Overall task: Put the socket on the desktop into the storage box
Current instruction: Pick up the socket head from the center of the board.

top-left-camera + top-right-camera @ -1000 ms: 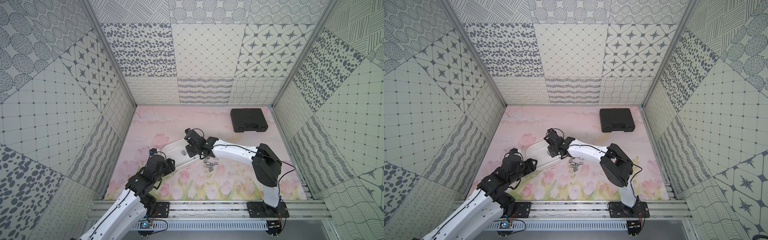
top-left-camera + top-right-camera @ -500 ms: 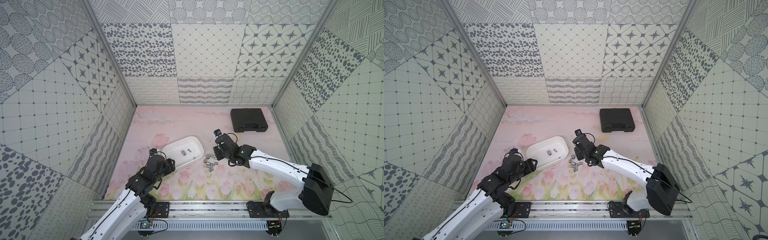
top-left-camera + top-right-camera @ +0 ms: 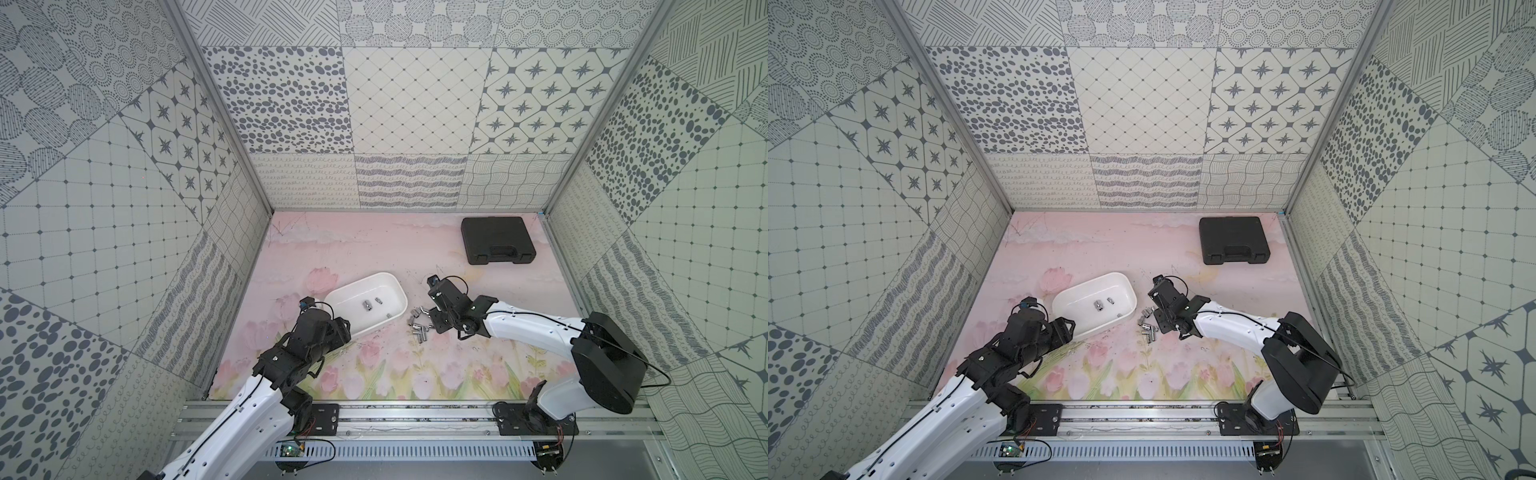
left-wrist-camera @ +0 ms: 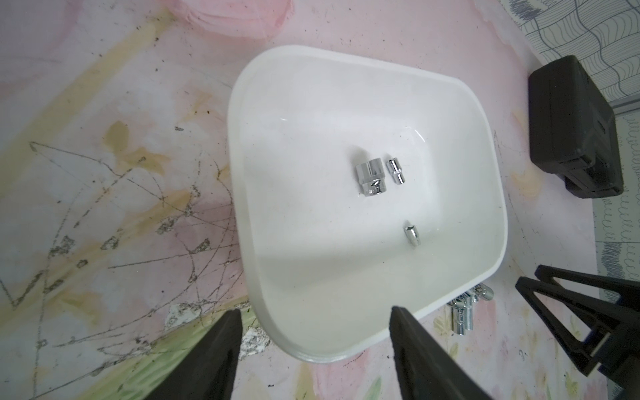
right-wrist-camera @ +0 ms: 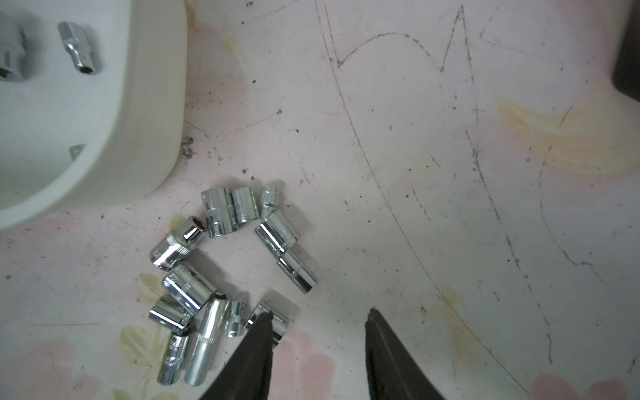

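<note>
your right fingers (image 5: 252, 356) stand half apart, empty, one tip over the nearest socket (image 5: 278, 320) of the pile on the worktop (image 5: 450, 207), likely lining up a pick. your left fingers (image 4: 211, 360), wide and empty, straddle the storage box (image 4: 244, 214) corner, probably steadying it.

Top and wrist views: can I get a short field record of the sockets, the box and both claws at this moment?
box: white, open-topped, on the desk
sockets in box: three, lying on its floor
sockets on desk: loose cluster of about a dozen, right beside the box
right claw: open, empty, at the cluster's edge; one fingertip overlaps a socket
left claw: open, astride the box's near corner
black case: closed, far right corner
task: unfinished; most sockets are outside the box
</note>
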Robot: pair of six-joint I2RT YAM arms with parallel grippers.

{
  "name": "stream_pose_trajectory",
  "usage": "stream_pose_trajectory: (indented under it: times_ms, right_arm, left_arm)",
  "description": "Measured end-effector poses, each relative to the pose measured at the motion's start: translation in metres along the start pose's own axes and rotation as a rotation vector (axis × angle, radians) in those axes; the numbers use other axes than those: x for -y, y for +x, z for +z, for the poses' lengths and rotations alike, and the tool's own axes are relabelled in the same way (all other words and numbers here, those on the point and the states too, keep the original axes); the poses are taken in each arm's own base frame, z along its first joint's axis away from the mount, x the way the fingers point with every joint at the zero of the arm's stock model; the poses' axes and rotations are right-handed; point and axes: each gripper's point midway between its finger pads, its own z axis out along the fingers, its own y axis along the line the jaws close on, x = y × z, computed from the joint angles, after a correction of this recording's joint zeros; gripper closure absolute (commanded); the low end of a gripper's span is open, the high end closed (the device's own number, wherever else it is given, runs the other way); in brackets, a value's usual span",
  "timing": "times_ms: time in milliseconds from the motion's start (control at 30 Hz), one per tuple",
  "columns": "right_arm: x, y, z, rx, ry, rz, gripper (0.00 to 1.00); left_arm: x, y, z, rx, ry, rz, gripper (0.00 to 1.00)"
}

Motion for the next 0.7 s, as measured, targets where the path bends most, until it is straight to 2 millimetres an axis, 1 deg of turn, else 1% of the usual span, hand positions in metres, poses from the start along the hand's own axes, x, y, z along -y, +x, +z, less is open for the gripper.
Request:
stream_pose_trajectory:
  times_ms: [100,367,700]
  right_arm:
    - [-0.005,-0.002,0.008,-0.01,-0.008,-0.009,0.54]
    - [-0.014,-0.011,0.019,-0.002,-0.031,-0.027,0.54]
    - [-0.02,-0.012,0.032,-0.025,-0.039,-0.053,0.58]
  left_arm:
    - [0.0,0.0,0.0,0.0,0.002,0.0,0.28]
    - [0.002,-0.001,-0.002,0.009,0.012,-0.001,0.28]
    - [0.003,-0.003,-0.004,0.016,0.02,-0.003,0.28]
